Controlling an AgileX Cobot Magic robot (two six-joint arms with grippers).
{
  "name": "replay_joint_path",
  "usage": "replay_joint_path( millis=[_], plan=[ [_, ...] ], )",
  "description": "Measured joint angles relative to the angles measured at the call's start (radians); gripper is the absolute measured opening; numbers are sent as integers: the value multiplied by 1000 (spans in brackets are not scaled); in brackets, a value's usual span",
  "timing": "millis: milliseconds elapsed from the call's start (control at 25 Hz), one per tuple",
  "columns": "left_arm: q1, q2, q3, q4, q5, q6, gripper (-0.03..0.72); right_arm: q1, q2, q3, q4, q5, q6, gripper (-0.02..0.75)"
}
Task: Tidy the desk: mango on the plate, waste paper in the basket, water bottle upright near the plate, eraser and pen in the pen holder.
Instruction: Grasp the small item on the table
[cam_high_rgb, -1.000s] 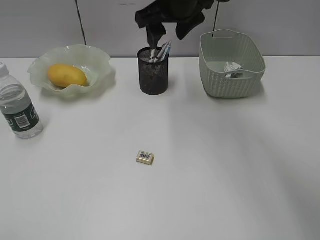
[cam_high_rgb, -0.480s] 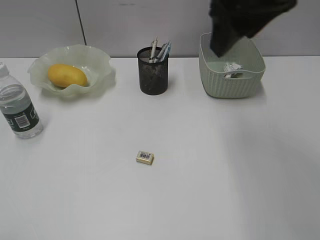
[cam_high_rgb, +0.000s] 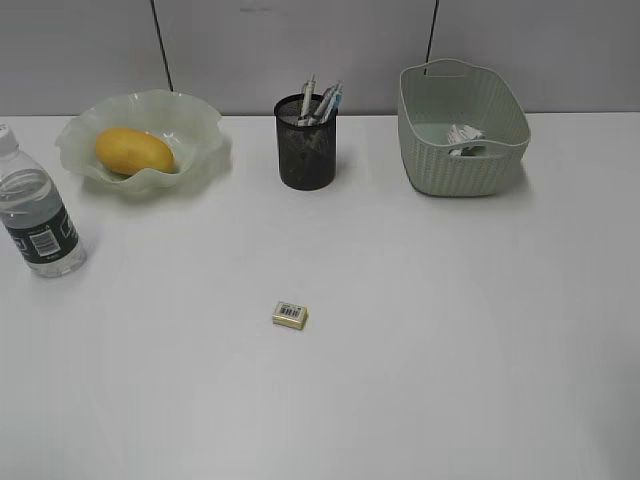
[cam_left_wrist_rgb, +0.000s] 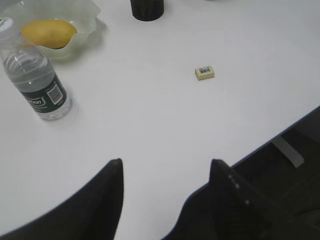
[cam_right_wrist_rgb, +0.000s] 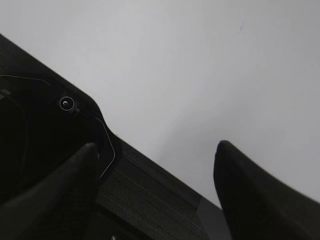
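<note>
The yellow mango lies on the ruffled green plate at the back left of the white desk. The water bottle stands upright at the left edge, in front of the plate. Pens stick out of the black mesh pen holder. Waste paper lies inside the green basket. A small yellowish eraser rests alone mid-desk. Neither gripper shows in the exterior view. My left gripper is open over the desk's near edge, the eraser beyond it. My right gripper is open and empty.
The desk's dark front edge runs under my left gripper. The right wrist view shows only bare white surface and a dark panel along its edge.
The right arm, which hung over the pen holder a second ago, swung right over the basket and then left the exterior view. Nothing on the desk moved.
</note>
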Motion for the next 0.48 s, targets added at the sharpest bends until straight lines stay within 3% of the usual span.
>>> replay_joint_path(
  millis=[280, 480],
  plan=[
    [0, 422, -121, 0, -150, 1, 443, 0, -277, 214, 37, -104, 0, 563],
    [-2, 820, -334, -41, -148, 41, 477, 0, -407, 308, 37, -160, 0, 563]
  ],
)
